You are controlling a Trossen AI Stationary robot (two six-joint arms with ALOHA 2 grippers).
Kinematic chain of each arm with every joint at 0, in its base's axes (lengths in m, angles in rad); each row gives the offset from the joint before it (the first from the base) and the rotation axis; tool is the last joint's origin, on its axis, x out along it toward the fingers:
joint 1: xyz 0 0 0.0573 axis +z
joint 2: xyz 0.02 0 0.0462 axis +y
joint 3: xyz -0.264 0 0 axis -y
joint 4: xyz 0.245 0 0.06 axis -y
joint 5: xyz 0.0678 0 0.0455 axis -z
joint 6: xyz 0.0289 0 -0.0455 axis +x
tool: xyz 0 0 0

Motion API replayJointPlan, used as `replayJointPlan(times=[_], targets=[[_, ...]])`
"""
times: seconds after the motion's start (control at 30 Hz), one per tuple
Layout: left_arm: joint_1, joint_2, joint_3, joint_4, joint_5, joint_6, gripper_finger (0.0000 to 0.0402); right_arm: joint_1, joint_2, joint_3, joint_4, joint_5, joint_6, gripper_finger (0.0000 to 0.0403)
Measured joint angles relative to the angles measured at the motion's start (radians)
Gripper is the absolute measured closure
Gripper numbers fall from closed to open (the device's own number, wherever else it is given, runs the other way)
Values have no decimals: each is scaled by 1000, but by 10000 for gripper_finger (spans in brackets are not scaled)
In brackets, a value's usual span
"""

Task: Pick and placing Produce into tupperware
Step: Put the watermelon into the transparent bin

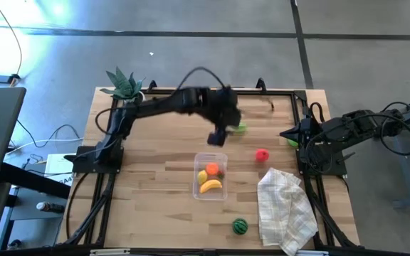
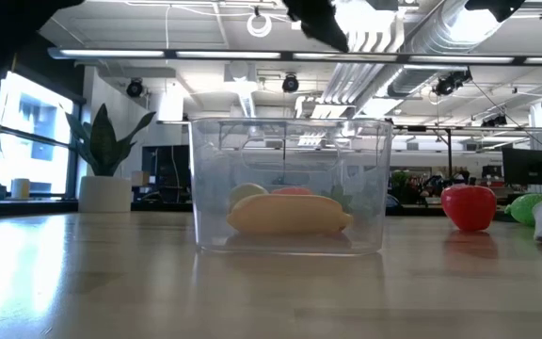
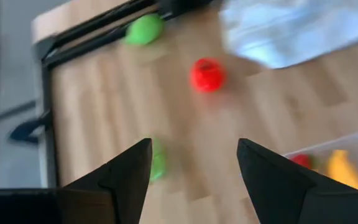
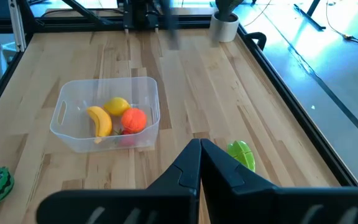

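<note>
Tupperware [image 1: 211, 176]: clear rounded tub, smooth banana [image 1: 211, 185] inside. Left gripper [image 1: 218, 138] jaws apart; right gripper [image 4: 200, 149] jaws closed.

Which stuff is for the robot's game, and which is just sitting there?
For the job: tupperware, banana, lemon, orange, red fruit, green pieces, watermelon.
Just lying about: potted plant, white cloth.

Text: none can be read.
Labels: none legible on any thing on the tabletop.
Brands: none visible.
Numbers: none.
Signs: none legible in the room beyond the tabletop.
</note>
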Motion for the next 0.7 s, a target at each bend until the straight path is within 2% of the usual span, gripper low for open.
replayJointPlan(times=[0.13, 0.27, 0.6, 0.7], targets=[[80, 15, 0, -5, 9, -5, 186, 0, 0, 0, 0, 0, 0, 403], [123, 49, -1, -6, 106, 12, 187, 0, 0, 0, 0, 0, 0, 403], [143, 115, 1, 36, 120, 10, 181, 0, 0, 0, 0, 0, 0, 403], [142, 124, -1, 41, 167, 10, 181, 0, 0, 0, 0, 0, 0, 403]])
